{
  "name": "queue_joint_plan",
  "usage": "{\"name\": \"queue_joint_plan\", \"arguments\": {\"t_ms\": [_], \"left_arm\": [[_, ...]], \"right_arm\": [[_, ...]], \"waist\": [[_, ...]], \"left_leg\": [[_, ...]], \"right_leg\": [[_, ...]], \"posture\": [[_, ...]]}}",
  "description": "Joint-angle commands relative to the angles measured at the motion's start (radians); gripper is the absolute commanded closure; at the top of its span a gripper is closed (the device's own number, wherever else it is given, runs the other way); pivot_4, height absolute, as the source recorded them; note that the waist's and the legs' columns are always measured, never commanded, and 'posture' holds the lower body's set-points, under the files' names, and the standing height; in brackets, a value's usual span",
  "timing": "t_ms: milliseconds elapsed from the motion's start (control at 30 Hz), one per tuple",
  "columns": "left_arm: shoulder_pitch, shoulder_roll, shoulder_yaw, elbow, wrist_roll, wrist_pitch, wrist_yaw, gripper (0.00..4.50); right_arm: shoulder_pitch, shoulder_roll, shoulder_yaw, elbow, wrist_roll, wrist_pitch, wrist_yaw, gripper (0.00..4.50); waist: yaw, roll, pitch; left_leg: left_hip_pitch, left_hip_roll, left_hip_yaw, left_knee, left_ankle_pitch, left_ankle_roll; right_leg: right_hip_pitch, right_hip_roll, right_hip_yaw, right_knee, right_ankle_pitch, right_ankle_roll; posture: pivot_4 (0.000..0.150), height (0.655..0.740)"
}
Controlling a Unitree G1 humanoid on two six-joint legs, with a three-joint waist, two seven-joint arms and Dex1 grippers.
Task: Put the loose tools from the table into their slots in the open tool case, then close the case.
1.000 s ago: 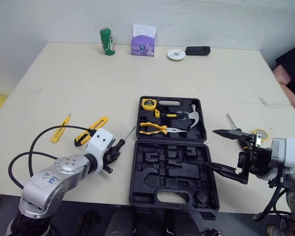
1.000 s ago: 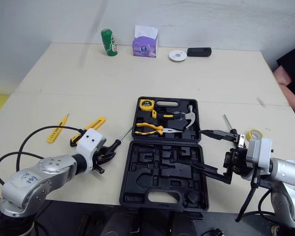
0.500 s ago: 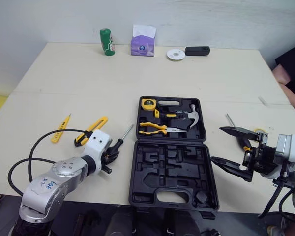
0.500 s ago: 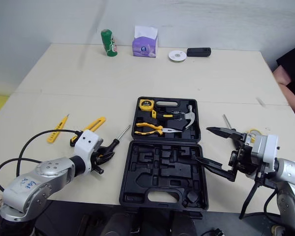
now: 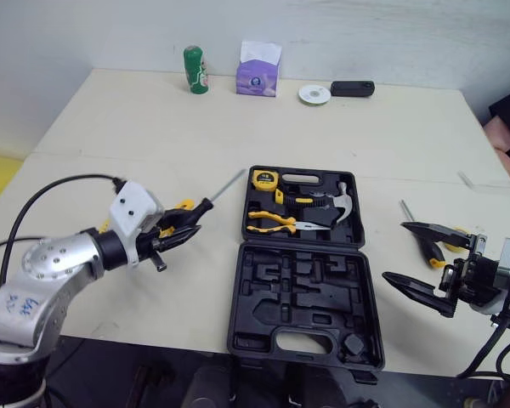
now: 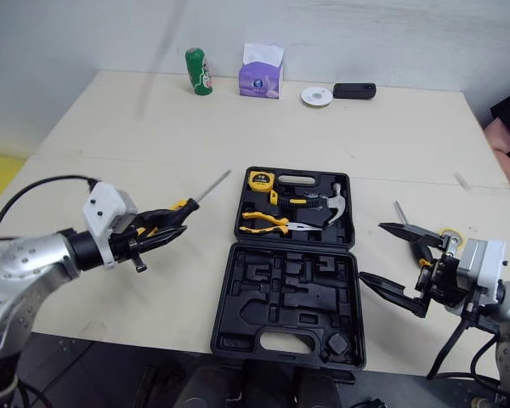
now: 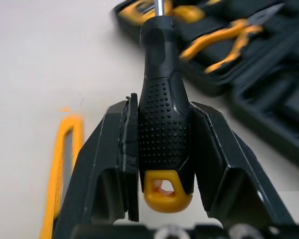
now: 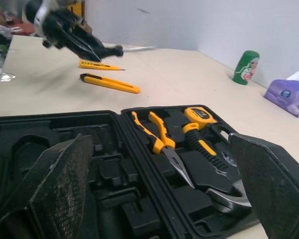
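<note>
Presently, the screwdriver [image 5: 191,209] is the item in hand. Its black dimpled handle with the yellow end cap is pinched from both sides between the jaws of the left gripper [image 7: 163,107]. It appears held clear of the surface [image 5: 153,127], to the left of the tool case [image 5: 299,285]. Its long axis is roughly level: the handle lies toward the left edge and the bare shaft runs toward the far-left corner of the case, with the tip near that corner. The case lies open and flat at the middle of the near edge. Its far half seats a tape measure [image 5: 261,178], pliers [image 5: 272,223] and a hammer [image 5: 327,202]. The near half shows vacant moulded recesses, and which recess fits the screwdriver cannot be told. Assessment: the left arm is loaded, so the coming move is a carry rightward over the case rim. The shaft should be turned in line with its slot before lowering, since a skewed axis would leave the tool proud and hinder closing. The right gripper [image 5: 396,252] hovers beside the case's right rim toward the near-right corner, jaws spread wide and carrying nothing. Outstanding on the surface are a yellow utility knife [image 8: 109,83] and a yellow tester [image 8: 100,65] toward the left edge. A black-and-yellow handled tool [image 5: 429,249] and a thin metal shaft [image 5: 404,209] lie toward the right edge. The case is not yet closed.
</note>
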Motion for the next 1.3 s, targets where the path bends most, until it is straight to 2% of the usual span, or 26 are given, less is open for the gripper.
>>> {"name": "queue_joint_plan", "arguments": {"t_ms": [33,233,433,767,967,1300], "left_arm": [[-0.135,0.059,-0.121,0.044,0.005,-0.055,-0.184,3.45],[-0.432,0.055,-0.349,0.134,0.082,-0.035,-0.331,3.45],[-0.643,-0.103,-0.567,0.12,0.151,0.102,-0.306,3.45],[-0.762,-0.168,-0.799,0.213,0.369,0.131,-0.297,3.45],[-0.813,-0.225,-0.835,0.241,0.395,0.177,-0.327,3.45],[-0.763,-0.188,-0.879,0.237,0.494,0.126,-0.33,3.45]], "right_arm": [[0.008,-0.006,-0.053,0.03,0.006,-0.035,0.018,0.0],[0.032,-0.003,-0.063,0.077,-0.008,-0.076,0.05,0.0],[0.068,-0.005,-0.069,0.069,-0.023,-0.103,0.057,0.0],[0.147,-0.004,-0.097,-0.01,-0.022,-0.088,0.011,0.0],[0.175,0.001,-0.099,-0.044,-0.02,-0.081,-0.01,0.0],[0.206,0.005,-0.074,-0.178,-0.031,-0.029,-0.112,0.0]], "waist": [[-0.001,0.0,0.0],[0.0,0.0,0.001],[0.0,-0.001,0.001],[-0.001,0.0,0.001],[0.002,0.0,0.001],[0.0,0.0,0.001]], "left_leg": [[0.0,0.0,0.0,0.0,0.0,0.0],[0.0,0.0,0.002,0.0,0.003,0.005],[-0.001,0.0,0.003,0.002,0.004,0.007],[0.0,0.003,0.003,0.002,0.005,0.006],[-0.001,0.003,0.003,0.002,0.004,0.007],[-0.001,0.003,0.003,0.003,0.005,0.006]], "right_leg": [[0.0,0.0,0.0,-0.001,0.0,0.0],[0.0,0.003,0.0,0.0,0.0,0.001],[0.0,0.009,0.002,0.0,0.001,0.002],[0.0,0.012,0.004,0.0,0.001,0.001],[0.0,0.011,0.004,-0.001,0.001,0.001],[0.0,0.011,0.004,0.001,0.0,0.001]], "posture": [[0.15,0.74],[0.15,0.74],[0.15,0.74],[0.15,0.74],[0.15,0.74],[0.15,0.74]]}}
